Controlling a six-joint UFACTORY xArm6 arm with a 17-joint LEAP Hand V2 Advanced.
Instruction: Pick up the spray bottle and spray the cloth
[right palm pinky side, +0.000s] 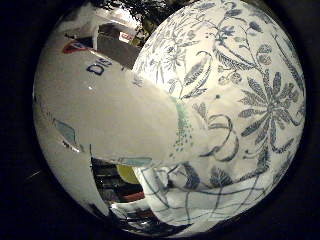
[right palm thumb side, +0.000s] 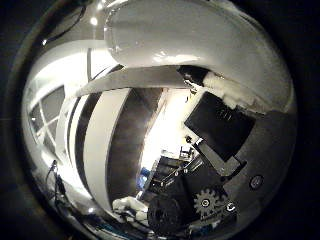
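The white spray bottle (right palm pinky side: 110, 110) with blue print fills much of the right little finger side palm view, so it is close to the palm. In the right thumb side palm view its white body (right palm thumb side: 170, 40) curves across the picture. My hand (right palm thumb side: 215, 130), of black and white parts with a gear, curls round the bottle. A white cloth with a blue check (right palm pinky side: 190, 195) lies below the bottle, beside a surface covered in a blue floral pattern (right palm pinky side: 240, 90).
A small yellow-green object (right palm pinky side: 128, 172) shows under the bottle by the checked cloth. White boxes or furniture (right palm pinky side: 110, 35) stand further off beyond the floral surface.
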